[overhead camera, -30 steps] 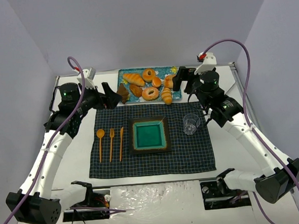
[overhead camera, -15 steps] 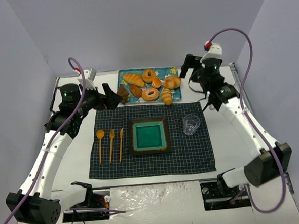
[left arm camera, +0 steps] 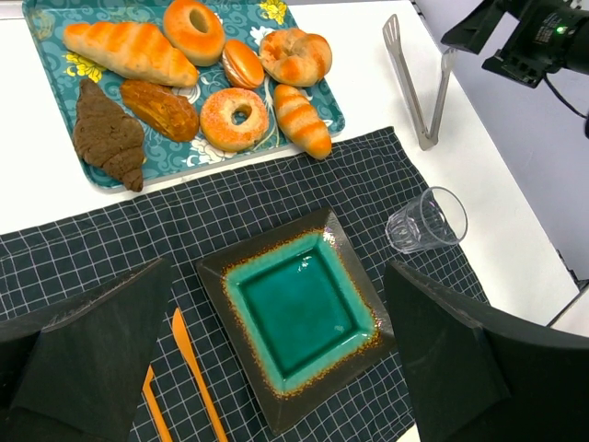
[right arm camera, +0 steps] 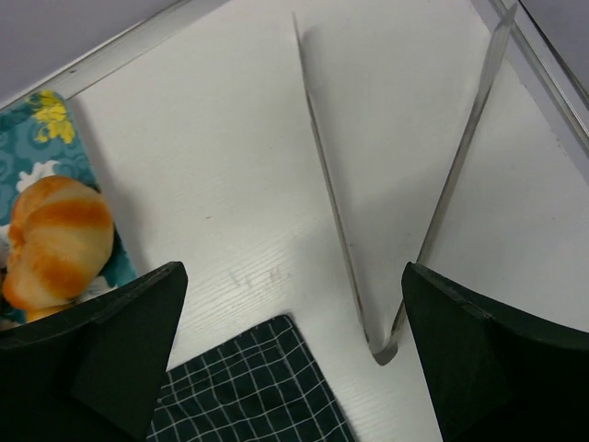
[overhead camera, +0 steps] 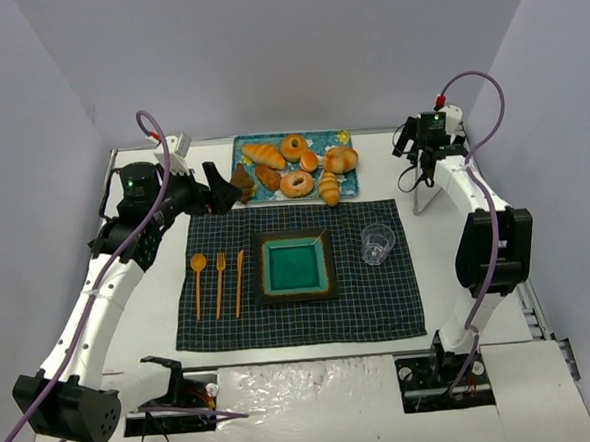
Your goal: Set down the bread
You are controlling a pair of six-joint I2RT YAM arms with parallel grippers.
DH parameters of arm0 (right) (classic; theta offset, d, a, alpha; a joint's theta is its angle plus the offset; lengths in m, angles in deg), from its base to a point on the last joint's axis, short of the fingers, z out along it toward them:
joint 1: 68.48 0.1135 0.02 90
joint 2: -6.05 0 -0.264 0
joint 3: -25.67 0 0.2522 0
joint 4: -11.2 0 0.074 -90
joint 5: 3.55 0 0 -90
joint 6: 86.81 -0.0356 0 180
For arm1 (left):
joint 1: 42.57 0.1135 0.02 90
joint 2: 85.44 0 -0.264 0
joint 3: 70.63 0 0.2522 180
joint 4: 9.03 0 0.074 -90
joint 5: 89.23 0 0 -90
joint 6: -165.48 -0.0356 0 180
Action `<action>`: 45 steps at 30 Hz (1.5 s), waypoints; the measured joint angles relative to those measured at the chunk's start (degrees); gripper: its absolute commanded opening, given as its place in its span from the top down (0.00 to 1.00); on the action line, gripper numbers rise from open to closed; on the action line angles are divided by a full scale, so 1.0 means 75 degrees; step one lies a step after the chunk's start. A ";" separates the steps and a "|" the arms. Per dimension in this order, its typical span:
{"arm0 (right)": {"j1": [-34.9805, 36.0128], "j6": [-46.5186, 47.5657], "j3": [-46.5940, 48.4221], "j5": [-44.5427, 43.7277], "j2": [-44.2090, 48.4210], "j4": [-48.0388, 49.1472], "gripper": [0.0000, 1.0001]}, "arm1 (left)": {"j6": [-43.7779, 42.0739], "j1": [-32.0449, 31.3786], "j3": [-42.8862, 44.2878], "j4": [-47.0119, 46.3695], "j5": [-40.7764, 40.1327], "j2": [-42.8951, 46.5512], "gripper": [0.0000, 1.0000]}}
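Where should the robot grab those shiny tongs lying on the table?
Probably from straight above, around the middle of the tongs, with one finger outside each thin arm. They lie flat and spread in a V, joined at the end beside the cloth, so squeezing there should close them. The open right gripper hangs over them.
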State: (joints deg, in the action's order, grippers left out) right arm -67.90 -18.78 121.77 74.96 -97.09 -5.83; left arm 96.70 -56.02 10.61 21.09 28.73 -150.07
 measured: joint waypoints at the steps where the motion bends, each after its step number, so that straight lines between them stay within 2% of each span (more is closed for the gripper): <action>1: -0.0084 -0.0014 0.0034 0.0008 -0.0133 0.0002 0.00 | -0.0001 0.0000 0.0000 0.0009 -0.0001 -0.0001 0.03; 19: -0.0762 -0.0045 0.0199 -0.0011 -0.1739 0.0009 0.00 | -0.0025 0.0000 0.0000 0.0023 -0.0113 -0.0013 0.03; 40: -0.0772 -0.0096 0.0205 -0.0021 -0.2440 0.0123 0.00 | -0.0025 0.0000 0.0000 0.0023 -0.0113 -0.0019 0.03; 45: -0.0779 -0.0123 0.0208 -0.0094 -0.2515 0.0189 0.07 | -0.0025 0.0000 0.0000 0.0023 -0.0110 -0.0019 0.03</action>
State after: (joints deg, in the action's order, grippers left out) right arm -73.74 -19.70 123.34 74.26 -115.95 -4.41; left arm 96.51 -56.02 10.61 21.26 27.90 -150.21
